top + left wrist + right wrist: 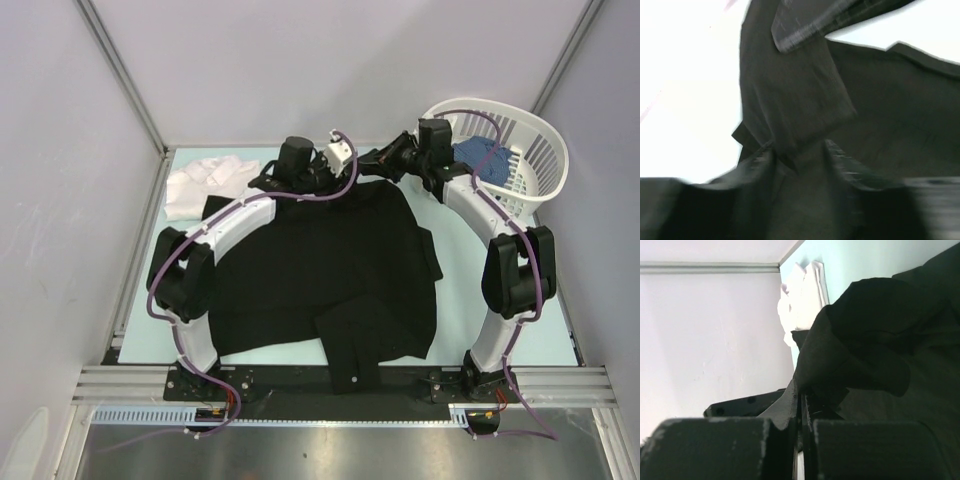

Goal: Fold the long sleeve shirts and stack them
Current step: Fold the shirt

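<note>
The black long sleeve shirt (330,270) lies spread over the middle of the table, with part of it folded over near the front edge. The white shirt (205,183) sits bunched at the back left, and the right wrist view also shows this white shirt (802,305). My left gripper (268,180) is at the black shirt's far edge. In the blurred left wrist view the left gripper (797,155) has its jaws apart with a strip of black cloth (790,100) between them. My right gripper (378,163) is at the far edge, and this right gripper (801,395) is shut on a lifted fold of the black shirt (865,330).
A white slatted basket (540,135) stands at the back right with blue cloth (480,160) inside. Grey walls enclose the table on the left, back and right. Both arms arch over the black shirt's sides.
</note>
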You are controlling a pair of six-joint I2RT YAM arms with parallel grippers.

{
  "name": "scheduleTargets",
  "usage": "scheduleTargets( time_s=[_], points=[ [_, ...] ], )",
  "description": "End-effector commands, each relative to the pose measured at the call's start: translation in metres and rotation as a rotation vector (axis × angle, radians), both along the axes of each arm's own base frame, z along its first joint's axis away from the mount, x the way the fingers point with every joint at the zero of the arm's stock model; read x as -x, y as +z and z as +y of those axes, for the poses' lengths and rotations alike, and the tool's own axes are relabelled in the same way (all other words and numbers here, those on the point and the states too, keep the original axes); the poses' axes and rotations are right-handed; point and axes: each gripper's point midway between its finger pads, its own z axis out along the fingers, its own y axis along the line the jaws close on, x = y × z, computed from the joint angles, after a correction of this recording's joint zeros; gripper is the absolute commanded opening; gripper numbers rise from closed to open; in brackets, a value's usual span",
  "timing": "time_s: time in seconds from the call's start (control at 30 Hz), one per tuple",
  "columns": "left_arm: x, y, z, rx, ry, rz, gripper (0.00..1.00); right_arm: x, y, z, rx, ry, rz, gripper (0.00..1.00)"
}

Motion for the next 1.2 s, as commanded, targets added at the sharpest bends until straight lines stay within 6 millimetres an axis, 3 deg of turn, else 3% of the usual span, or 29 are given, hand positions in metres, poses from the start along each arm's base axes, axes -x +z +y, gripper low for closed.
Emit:
scheduleTargets(
  time_s=[0.0,0.03,0.13,0.23,0.37,0.47,0.53,0.57,0.63,0.73,0.77,0.87,0.93,1.0,1.17],
  points=[
    [-0.019,0.045,-0.001,0.115,0.064,-0.025,0.32,0.003,0.044,0.001,0.020,0.015,-0.131,0.00],
    [-0.020,0.050,-0.002,0.141,0.057,-0.014,0.20,0.003,0.046,0.000,0.040,0.023,-0.154,0.00],
    [-0.018,0.057,-0.002,0.212,0.036,0.063,0.00,0.001,0.058,-0.005,0.073,0.030,-0.214,0.02],
    [-0.011,0.057,-0.006,0.271,-0.006,0.167,0.00,0.000,0.064,-0.013,0.092,0.041,-0.235,0.12],
    [0.007,0.055,-0.013,0.337,-0.097,0.260,0.00,0.008,0.070,-0.029,0.166,0.143,-0.354,0.56],
    [0.019,0.060,-0.016,0.405,-0.176,0.336,0.00,0.014,0.068,-0.058,0.320,0.203,-0.530,0.74],
    [0.025,0.060,-0.018,0.427,-0.217,0.369,0.00,0.020,0.074,-0.066,0.352,0.260,-0.654,0.77],
    [0.027,0.060,-0.018,0.435,-0.228,0.382,0.00,0.026,0.066,-0.075,0.386,0.290,-0.698,0.82],
    [0.035,0.060,-0.020,0.448,-0.273,0.393,0.00,0.030,0.066,-0.079,0.445,0.354,-0.830,0.84],
    [0.043,0.058,-0.022,0.456,-0.317,0.426,0.00,0.028,0.052,-0.076,0.459,0.418,-0.888,0.85],
    [0.044,0.057,-0.022,0.456,-0.325,0.431,0.00,0.021,0.041,-0.075,0.442,0.430,-0.870,0.86],
    [0.046,0.054,-0.022,0.450,-0.345,0.425,0.00,0.005,0.029,-0.064,0.328,0.462,-0.831,0.91],
    [0.046,0.052,-0.023,0.445,-0.356,0.418,0.00,-0.003,0.031,-0.058,0.244,0.450,-0.800,0.94],
    [0.046,0.050,-0.023,0.443,-0.360,0.422,0.00,-0.011,0.018,-0.050,0.185,0.465,-0.765,0.96],
    [0.048,0.050,-0.021,0.432,-0.374,0.407,0.00,-0.008,-0.002,-0.038,0.003,0.463,-0.611,0.96]
  ],
)
